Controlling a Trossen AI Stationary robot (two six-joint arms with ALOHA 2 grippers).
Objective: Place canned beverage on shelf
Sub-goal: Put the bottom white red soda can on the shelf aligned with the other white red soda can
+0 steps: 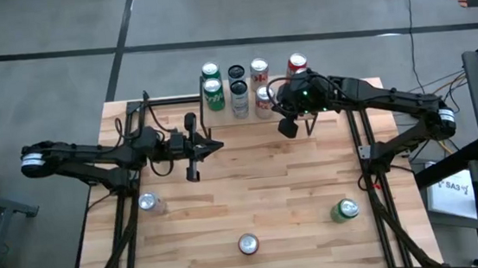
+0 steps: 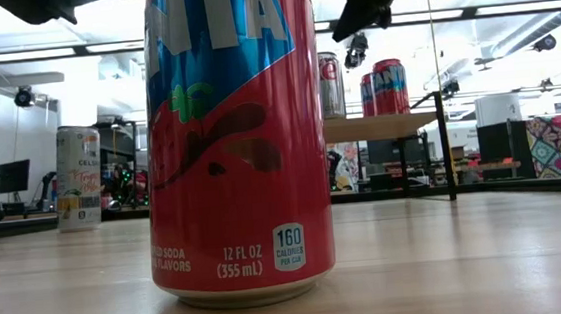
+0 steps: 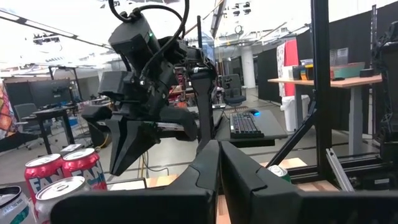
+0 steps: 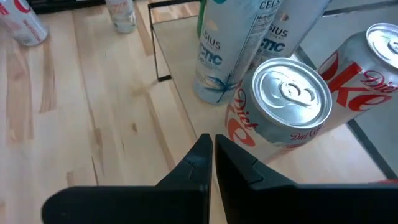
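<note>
Hovering left gripper: the left gripper (image 1: 212,145) hangs above the table (image 1: 280,208) left of centre, its fingers pressed together on nothing, pointing toward the right arm.
Front-left can: a silver can (image 1: 148,202) stands on the table near the left edge, below the left arm in the high view.
Front-middle can: a red soda can (image 1: 248,244) stands near the front edge; it fills the low view.
Shelf: the shelf (image 1: 175,101) sits at the back of the table, a light board on thin black legs, carrying cans along its whole length.
Shelf cans: two green cans (image 1: 212,86), two dark-topped cans (image 1: 236,73), silver cans (image 1: 260,84) and a red can (image 1: 297,65) stand close together in rows.
Right gripper: the right gripper (image 1: 288,128) hangs just in front of the silver cans, its fingers closed together and empty; its wrist view shows a diet cola can (image 4: 283,109) just beyond the fingertips, not touched.
Front-right can: a green can (image 1: 345,211) lies on the table, well apart from the shelf.
</note>
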